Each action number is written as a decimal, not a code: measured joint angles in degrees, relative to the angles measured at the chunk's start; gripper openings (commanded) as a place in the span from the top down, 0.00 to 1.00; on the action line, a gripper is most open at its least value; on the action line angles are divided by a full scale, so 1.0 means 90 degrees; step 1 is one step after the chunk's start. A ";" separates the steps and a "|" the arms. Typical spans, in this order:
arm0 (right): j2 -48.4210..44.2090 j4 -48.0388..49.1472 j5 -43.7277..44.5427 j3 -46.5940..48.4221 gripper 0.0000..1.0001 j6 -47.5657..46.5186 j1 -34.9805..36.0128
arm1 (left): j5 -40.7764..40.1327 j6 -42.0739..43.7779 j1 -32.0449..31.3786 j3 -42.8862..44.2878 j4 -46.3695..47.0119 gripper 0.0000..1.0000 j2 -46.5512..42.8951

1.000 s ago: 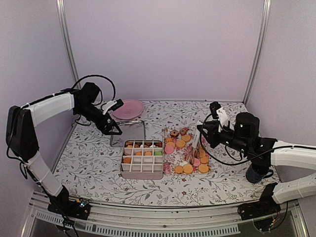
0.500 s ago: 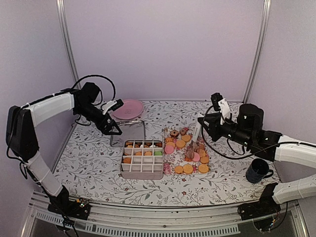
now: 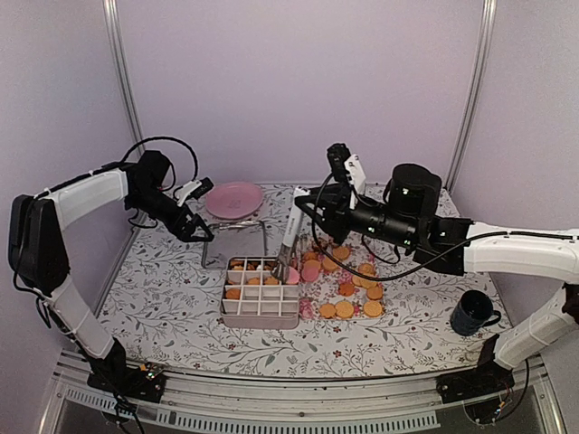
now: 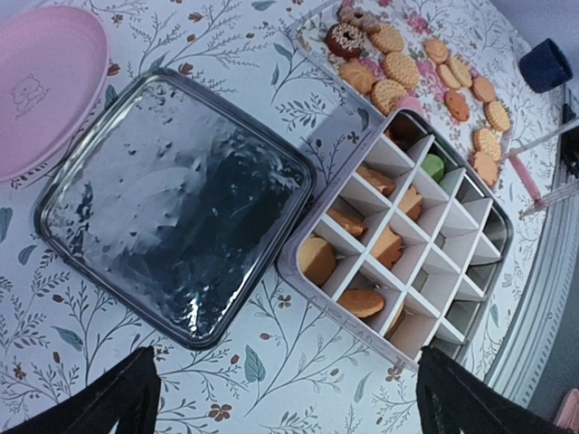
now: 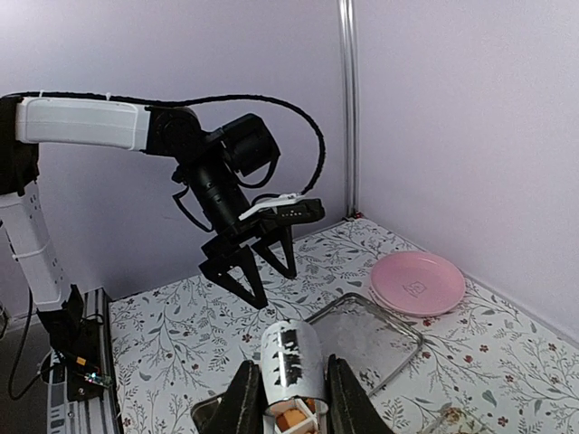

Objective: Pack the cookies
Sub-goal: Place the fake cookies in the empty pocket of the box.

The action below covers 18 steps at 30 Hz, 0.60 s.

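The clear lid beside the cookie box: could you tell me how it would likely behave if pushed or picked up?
The clear lid looks thin and see-through, so it is probably light and a bit flexible. It lies flat on the table, so it would likely slide rather than tip. Its glossy surface may be slippery.

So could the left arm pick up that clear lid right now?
Probably yes. Its claw is open and hangs over the lid, which lies bare on the table beside the box. The right arm reaches over the box, not over the lid.
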 measured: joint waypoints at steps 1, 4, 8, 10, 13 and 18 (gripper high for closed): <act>0.0265 0.0136 -0.0155 0.0146 1.00 0.0039 0.0046 | 0.0005 0.0000 0.0019 -0.0017 0.0000 0.01 -0.0012; 0.1003 0.0464 -0.0495 0.0561 1.00 0.0153 0.0138 | 0.0002 0.0000 0.0051 -0.0087 0.0000 0.01 -0.0044; 0.1807 0.0816 -0.0865 0.0945 1.00 0.0294 0.0223 | 0.0005 0.0005 0.0080 -0.0160 0.0000 0.01 -0.0068; 0.2064 0.0942 -0.0986 0.1035 1.00 0.0362 0.0238 | 0.0005 0.0007 0.0104 -0.0199 -0.0005 0.01 -0.0083; 0.2385 0.1086 -0.1139 0.1156 1.00 0.0459 0.0248 | 0.0002 0.0015 0.0131 -0.0211 -0.0005 0.01 -0.0087; 0.2625 0.1285 -0.1256 0.1392 1.00 0.0537 0.0248 | 0.0000 0.0029 0.0138 -0.0221 -0.0002 0.01 -0.0092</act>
